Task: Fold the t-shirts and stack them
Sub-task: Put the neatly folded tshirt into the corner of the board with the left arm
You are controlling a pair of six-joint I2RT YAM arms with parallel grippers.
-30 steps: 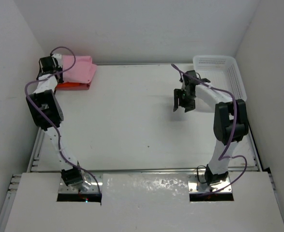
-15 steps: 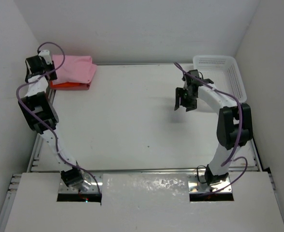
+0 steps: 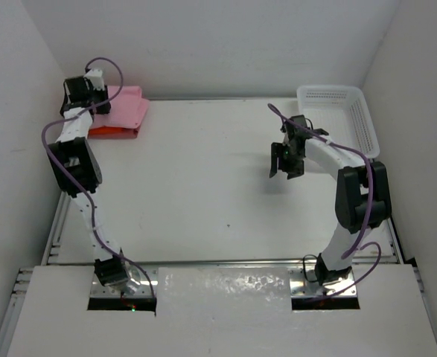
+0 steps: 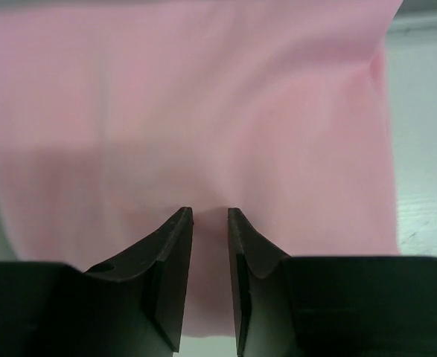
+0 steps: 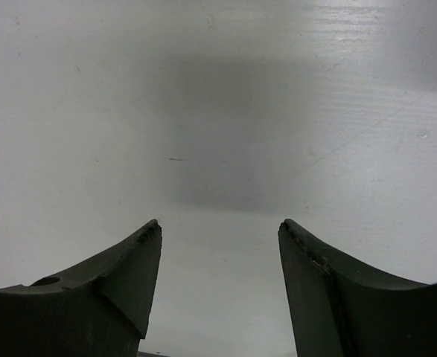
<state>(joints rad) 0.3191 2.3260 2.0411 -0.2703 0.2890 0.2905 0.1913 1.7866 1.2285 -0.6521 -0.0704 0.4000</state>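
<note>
Spotting the light pink t-shirt point(image 3: 131, 105) stacked on the orange t-shirt point(image 3: 114, 132) at ten o'clock. Poised over the pink with left gripper point(image 4: 210, 213), fingers barely parted; cannot tell if nipping cloth. Holding right gripper point(image 5: 219, 224) spread wide toward three o'clock.

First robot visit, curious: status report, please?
Left gripper narrowly apart over folded light pink cloth t-shirt, grip unclear. Right gripper open, over white table. Pink tops orange-red shirt. Nothing obstructing.

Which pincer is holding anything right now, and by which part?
Right pincer: open, empty. Left pincer: nearly closed over the light pink t-shirt; whether it pinches the cloth cannot be told.
</note>
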